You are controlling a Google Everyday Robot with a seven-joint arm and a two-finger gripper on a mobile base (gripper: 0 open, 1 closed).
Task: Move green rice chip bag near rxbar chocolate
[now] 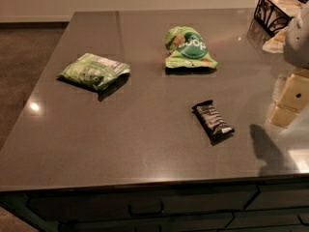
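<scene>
Nearest me, the bar lies flat and angled on the counter, right of centre. My gripper hangs over the counter's right edge, near the bar but touching nothing. It looks parked aside to leave the approach open, and I can't tell whether it is spread or closed. Farther left sits the pale bag, not my target. Beyond the bar, well apart, the chip bag rests crumpled, logo up, not yet moved. A basket fills the far right corner.

Polished reflective counter bears the crinkly glossy green rice chip bag (matt cream hand, right edge).
</scene>
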